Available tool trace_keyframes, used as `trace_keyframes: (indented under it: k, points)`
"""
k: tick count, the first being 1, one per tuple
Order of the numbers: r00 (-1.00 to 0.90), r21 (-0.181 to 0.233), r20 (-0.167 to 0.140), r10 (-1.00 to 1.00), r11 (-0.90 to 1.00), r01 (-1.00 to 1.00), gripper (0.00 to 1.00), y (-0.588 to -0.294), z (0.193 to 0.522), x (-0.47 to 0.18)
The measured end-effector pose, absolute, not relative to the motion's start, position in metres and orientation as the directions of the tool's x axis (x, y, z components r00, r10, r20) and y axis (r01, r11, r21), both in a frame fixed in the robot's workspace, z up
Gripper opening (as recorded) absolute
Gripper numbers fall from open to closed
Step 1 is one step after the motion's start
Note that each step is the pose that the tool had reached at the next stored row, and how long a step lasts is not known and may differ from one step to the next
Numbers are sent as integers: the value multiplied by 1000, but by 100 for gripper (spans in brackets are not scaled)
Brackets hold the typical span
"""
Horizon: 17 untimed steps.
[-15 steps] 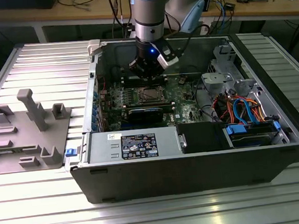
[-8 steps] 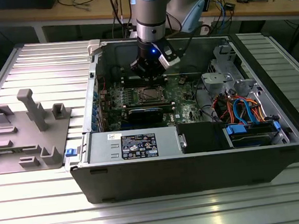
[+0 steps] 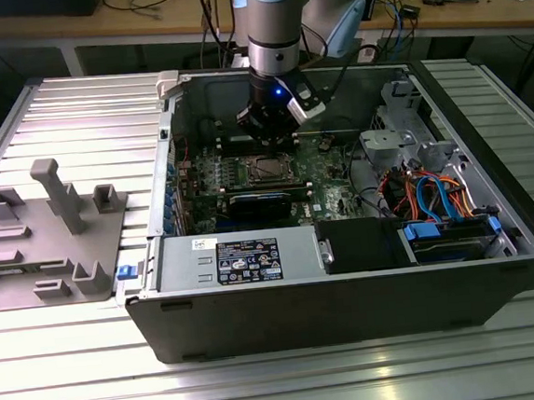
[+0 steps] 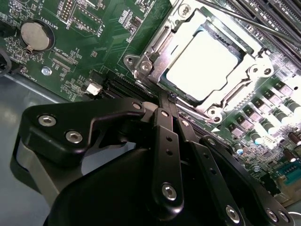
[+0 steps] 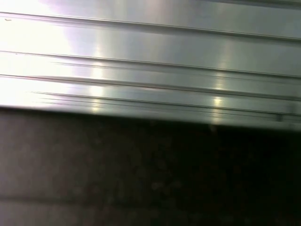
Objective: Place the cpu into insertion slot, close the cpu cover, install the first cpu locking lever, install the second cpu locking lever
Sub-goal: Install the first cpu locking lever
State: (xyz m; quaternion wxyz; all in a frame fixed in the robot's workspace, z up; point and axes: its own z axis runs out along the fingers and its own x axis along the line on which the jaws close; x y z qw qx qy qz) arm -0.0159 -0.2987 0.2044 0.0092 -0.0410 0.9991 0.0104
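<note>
Second wrist view: cpu [image 4: 200,63] bright silver, seated under cpu cover [image 4: 155,49].

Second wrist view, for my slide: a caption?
Gripper poised beside the cpu cover, which lies closed over the cpu on the green motherboard.

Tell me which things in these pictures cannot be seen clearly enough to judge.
- Locking levers: in the second wrist view, the closed tool blocks the near edge of the cover, so whether the levers are latched cannot be told.
- Chip: in the second wrist view, glare washes out its surface.
- Socket: too small in the exterior view to judge, with the arm just above it.
- First wrist view: ribbed metal and a dark, blurred surface.
</note>
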Motion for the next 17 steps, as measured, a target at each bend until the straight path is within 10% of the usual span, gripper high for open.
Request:
trace_keyframes:
  k: [17]
  points:
    - [-996, 20, -19, -82, 996, -82, 11, -299, 202, -8]
